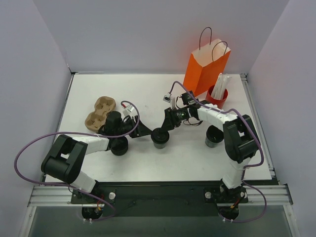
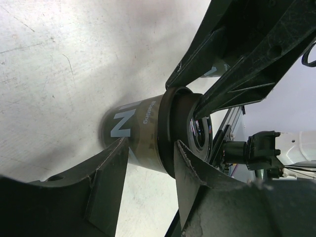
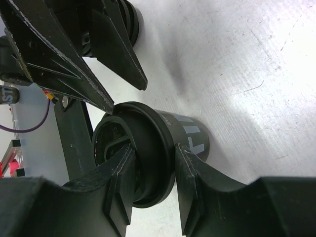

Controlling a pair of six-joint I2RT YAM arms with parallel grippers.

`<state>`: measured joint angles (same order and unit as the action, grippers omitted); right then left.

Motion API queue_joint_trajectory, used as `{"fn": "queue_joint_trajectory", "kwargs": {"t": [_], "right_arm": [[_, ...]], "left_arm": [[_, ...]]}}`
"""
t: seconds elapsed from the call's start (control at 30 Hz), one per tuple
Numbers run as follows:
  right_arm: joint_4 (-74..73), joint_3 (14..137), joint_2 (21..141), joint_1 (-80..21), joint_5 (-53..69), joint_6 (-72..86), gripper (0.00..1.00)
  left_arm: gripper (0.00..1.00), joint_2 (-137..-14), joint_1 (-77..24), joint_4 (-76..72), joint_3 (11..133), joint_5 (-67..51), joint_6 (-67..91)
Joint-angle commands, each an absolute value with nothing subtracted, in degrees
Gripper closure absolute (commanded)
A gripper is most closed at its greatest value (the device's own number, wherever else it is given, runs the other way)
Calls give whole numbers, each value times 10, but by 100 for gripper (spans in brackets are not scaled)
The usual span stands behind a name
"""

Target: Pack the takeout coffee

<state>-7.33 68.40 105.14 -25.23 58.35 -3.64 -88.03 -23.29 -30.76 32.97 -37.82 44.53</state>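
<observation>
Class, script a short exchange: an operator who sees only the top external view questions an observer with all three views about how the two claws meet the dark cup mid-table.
Operator: From above, the right claw sits over the takeout coffee. Is it gripping?
Observer: Yes. The right wrist view shows one finger inside the rim and the other outside on the wall.
Operator: And the left claw?
Observer: Open. The right wrist view shows its fingers spread, one tip by the rim and the other clear of the cup.
</observation>
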Motion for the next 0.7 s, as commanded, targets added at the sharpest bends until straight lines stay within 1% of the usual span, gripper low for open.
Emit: {"fn": "queue_joint_trajectory", "kwargs": {"t": [0.0,0.2,0.27,0.47,0.53,0.57,0.67], "right_arm": [[-133,662,1079,-260,512,-81,85],[-123,656,1080,-259,505,-72,85],[-118,651,1077,-259,502,-68,85],[-45,600,1049,-261,481,-28,85],[-22,585,1041,-260,464,-13,85],[-13,578,1037,-260,457,-8,85],[41,536,1015,-260,435,17,85]], "left_arm": [[49,-891,-241,-381,316,-393,455],[50,-894,-245,-368,314,-385,442],[52,-897,-251,-373,304,-385,443],[54,-901,-272,-389,272,-361,443],[56,-908,-284,-394,266,-354,443],[59,-911,-288,-401,262,-347,444],[60,-922,-295,-420,254,-344,452]]}}
